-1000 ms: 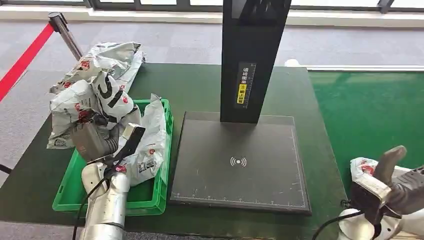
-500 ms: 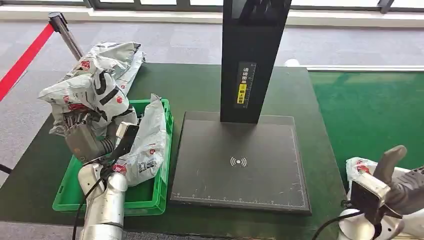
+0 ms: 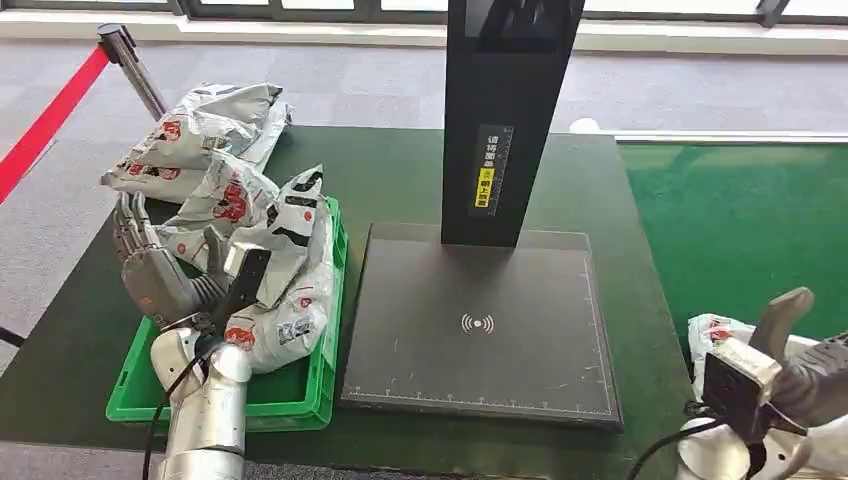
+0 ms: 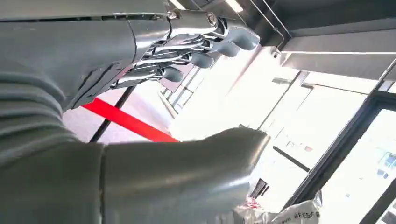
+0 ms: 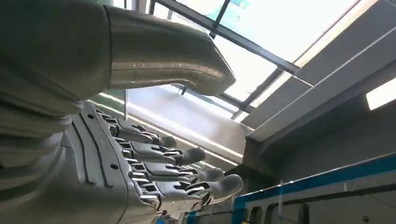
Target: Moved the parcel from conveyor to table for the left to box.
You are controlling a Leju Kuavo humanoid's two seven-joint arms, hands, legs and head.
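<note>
On top of the green bin [image 3: 325,385] heap, at the table's [image 3: 400,180] left side, lies a parcel [image 3: 268,228], white w/ black & red print, leaning on other bags [image 3: 205,130] piled in and behind the bin. Left hand [image 3: 140,262] is just beside it, fingers spread and upright, holding nothing; left wrist view shows fingers [image 4: 205,44] apart w/ thumb clear. So that parcel looks boxed. Right hand [image 3: 790,345] is low at the right, thumb up, fingers [image 5: 187,175] extended and empty, hovering near another parcel [image 3: 715,335] on the green conveyor [image 3: 740,220]. Scanner pad [image 3: 478,325] & black post [image 3: 505,120] sit between, pad bare. Left to do, prob.: right hand grabs conveyor parcel, sets it on table, left boxes it.
</note>
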